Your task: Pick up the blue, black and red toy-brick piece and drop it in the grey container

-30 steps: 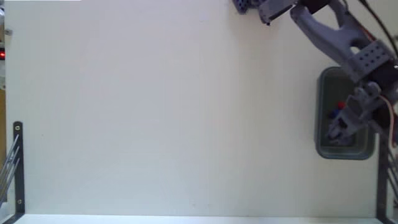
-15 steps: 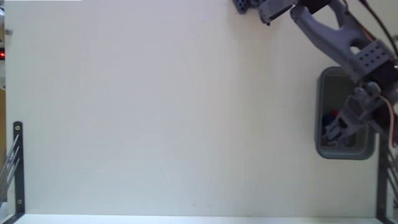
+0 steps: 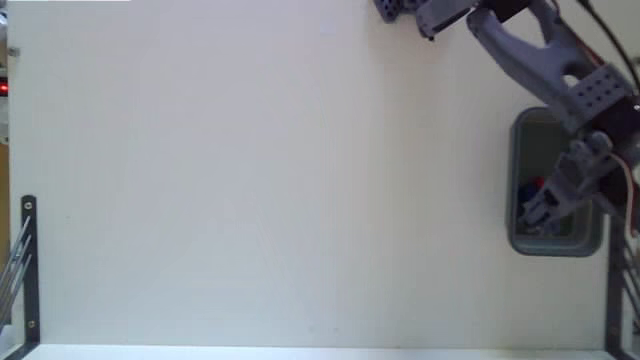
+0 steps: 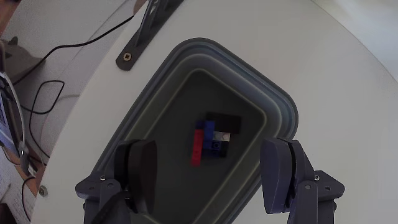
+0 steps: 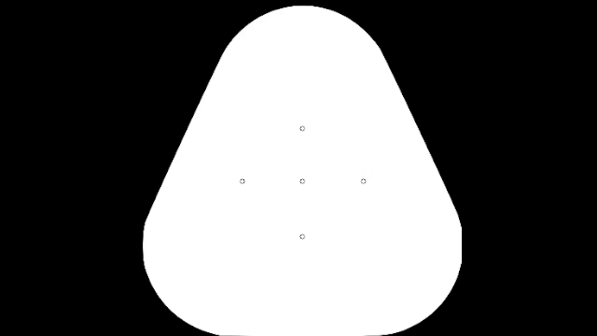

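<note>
The toy-brick piece [image 4: 211, 138], blue, black and red with a white bit, lies on the dark floor of the grey container [image 4: 273, 99]. In the wrist view my gripper [image 4: 211, 171] hangs open above the container, its two fingers wide apart on either side of the piece and holding nothing. In the fixed view the container [image 3: 525, 242] sits at the right edge of the table, with the gripper [image 3: 540, 212] over it and a bit of the toy-brick piece [image 3: 531, 186] showing beside the fingers.
The grey arm [image 3: 540, 60] reaches in from the top right. Dark metal brackets stand at the table's left [image 3: 29, 270] and right [image 3: 613, 300] edges. Off the table edge in the wrist view lie black cables [image 4: 43, 87].
One second ago the piece was already in the container and the gripper was open; since then the gripper has opened slightly wider. Nothing moved in the last half second.
</note>
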Controlling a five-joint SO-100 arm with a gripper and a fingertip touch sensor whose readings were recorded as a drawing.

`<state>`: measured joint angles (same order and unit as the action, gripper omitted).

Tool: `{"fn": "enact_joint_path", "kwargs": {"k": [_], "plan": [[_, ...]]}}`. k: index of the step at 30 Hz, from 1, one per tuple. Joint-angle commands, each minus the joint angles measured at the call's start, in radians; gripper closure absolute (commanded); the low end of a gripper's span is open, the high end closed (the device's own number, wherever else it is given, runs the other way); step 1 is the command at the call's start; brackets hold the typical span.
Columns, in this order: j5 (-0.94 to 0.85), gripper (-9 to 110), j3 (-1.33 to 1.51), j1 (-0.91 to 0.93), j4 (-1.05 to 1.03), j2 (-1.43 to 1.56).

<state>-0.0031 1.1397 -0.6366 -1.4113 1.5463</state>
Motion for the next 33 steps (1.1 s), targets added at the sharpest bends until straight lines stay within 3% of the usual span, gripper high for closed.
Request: {"fn": "enact_joint_path", "kwargs": {"k": [1,33], "plan": [[0.003,-9,0.01,-0.016,-0.015,0.079],[0.003,-9,0.145,0.087,-0.015,0.214]]}}
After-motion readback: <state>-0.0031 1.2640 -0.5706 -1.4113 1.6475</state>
